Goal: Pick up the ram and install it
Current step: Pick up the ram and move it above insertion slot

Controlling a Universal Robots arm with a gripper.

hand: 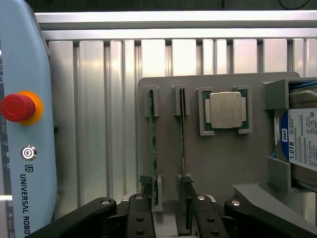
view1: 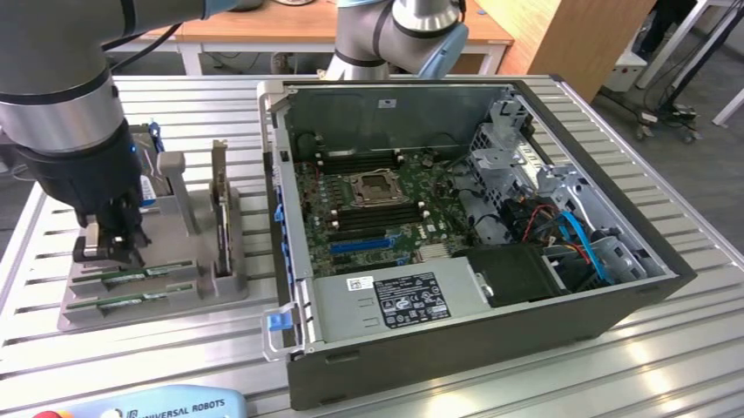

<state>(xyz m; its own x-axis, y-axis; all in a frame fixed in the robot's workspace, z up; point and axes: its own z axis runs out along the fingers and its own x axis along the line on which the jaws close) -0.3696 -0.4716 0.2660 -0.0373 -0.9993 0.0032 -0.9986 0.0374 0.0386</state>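
Observation:
Two ram sticks stand on edge in slots of a grey fixture (hand: 218,163). In the wrist view one ram (hand: 152,144) and the other ram (hand: 183,134) run side by side. From the exterior view they are seen as green strips, one ram (view1: 142,273) and a second ram (view1: 128,300), at the fixture's front. My gripper (hand: 167,191) is open and holds nothing. It hangs low over one end of the two sticks, with a dark fingertip (hand: 146,186) close beside the first stick. In the exterior view the gripper (view1: 111,248) sits just above the fixture (view1: 174,305).
An open computer case (view1: 605,305) lies at the exterior view's right, its motherboard (view1: 372,209) exposed. The fixture also carries a processor chip (hand: 226,110) and a hard drive (hand: 299,141). A blue teach pendant (hand: 25,148) with a red button (hand: 17,107) lies beside it.

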